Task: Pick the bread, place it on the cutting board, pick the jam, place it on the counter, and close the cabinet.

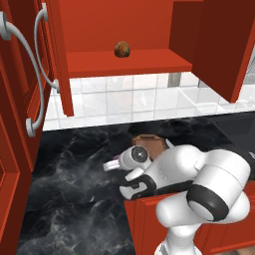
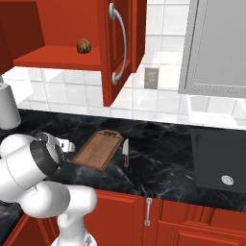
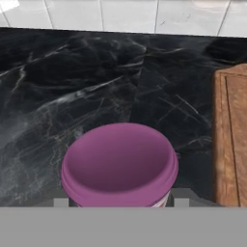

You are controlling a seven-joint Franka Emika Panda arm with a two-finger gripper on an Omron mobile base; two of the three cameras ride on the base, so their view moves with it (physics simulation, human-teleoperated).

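One jam [image 3: 119, 166] jar sits between gripper [image 3: 119, 201] fingers over counter [image 3: 72, 87], grip unclear; bread [image 1: 122, 49] on open cabinet [image 1: 129, 62] shelf.

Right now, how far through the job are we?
Nothing looks finished. The bread still sits on the cabinet shelf, and the cutting board is bare. In hand: the jam sits between the gripper fingertips above the counter. The cabinet doors are open.
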